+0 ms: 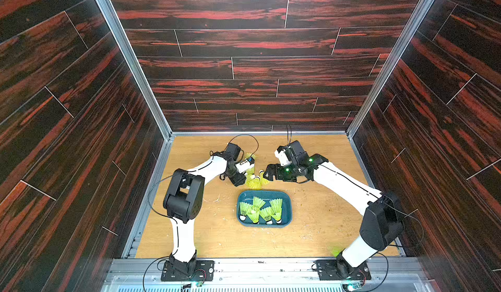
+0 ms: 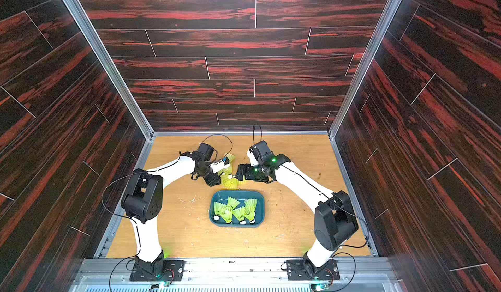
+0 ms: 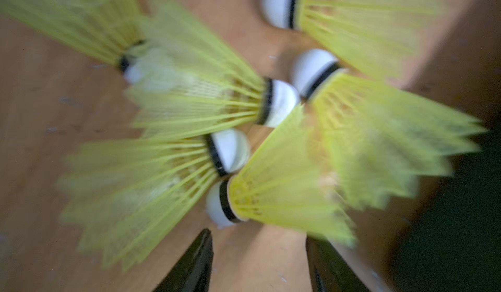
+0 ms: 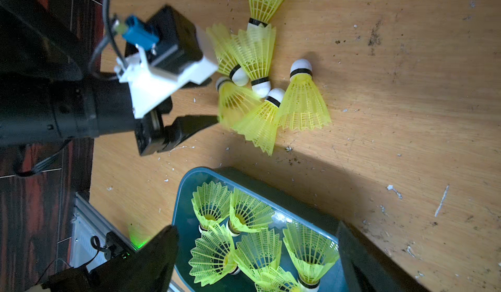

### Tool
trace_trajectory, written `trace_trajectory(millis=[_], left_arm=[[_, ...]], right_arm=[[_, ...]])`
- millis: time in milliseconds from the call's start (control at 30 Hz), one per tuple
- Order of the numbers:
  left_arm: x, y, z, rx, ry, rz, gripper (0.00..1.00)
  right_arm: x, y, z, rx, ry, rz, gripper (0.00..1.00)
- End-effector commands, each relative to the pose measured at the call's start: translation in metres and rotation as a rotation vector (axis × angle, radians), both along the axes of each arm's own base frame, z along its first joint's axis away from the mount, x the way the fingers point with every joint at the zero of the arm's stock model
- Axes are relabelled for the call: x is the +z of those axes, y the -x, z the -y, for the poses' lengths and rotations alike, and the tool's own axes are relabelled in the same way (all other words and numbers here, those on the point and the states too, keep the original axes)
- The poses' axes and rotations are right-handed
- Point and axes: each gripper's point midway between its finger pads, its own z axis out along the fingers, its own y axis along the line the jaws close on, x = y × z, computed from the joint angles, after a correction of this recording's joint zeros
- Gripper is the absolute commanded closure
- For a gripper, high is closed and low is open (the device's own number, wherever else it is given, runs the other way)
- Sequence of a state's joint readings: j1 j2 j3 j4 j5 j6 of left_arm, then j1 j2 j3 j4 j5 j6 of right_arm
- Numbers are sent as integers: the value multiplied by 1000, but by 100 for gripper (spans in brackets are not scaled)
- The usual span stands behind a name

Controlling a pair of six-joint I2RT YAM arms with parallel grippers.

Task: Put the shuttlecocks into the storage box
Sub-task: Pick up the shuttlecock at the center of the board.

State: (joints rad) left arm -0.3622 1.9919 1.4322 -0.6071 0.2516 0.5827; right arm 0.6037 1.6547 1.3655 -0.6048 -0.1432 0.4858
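The left gripper [image 3: 257,236] is half open and empty at the bunched neon yellow plastic shuttlecocks [image 4: 260,60], near the dark teal plastic storage box [image 4: 179,209]; the right gripper [image 4: 257,225] is wide, empty. The shuttlecocks touch, so it might pinch two

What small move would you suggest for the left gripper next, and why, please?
Probably ease the left gripper forward until it straddles the nearest shuttlecock. Its jaws stand apart and empty just short of that white tip, and this pile lies outside the storage box.
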Motion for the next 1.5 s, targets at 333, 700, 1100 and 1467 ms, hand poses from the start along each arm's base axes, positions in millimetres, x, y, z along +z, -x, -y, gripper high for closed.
trace_trajectory(millis=[333, 700, 1100, 1467], left_arm=[[9, -7, 3, -68, -15, 61, 32], [1, -9, 15, -137, -11, 72, 34], [-11, -7, 17, -126, -11, 30, 43], [0, 13, 11, -68, 2, -14, 65]], right_arm=[[2, 0, 0, 4, -5, -9, 5], [-2, 4, 5, 1, 7, -18, 5], [-4, 3, 7, -6, 18, -25, 5], [-8, -1, 3, -22, -22, -46, 5]])
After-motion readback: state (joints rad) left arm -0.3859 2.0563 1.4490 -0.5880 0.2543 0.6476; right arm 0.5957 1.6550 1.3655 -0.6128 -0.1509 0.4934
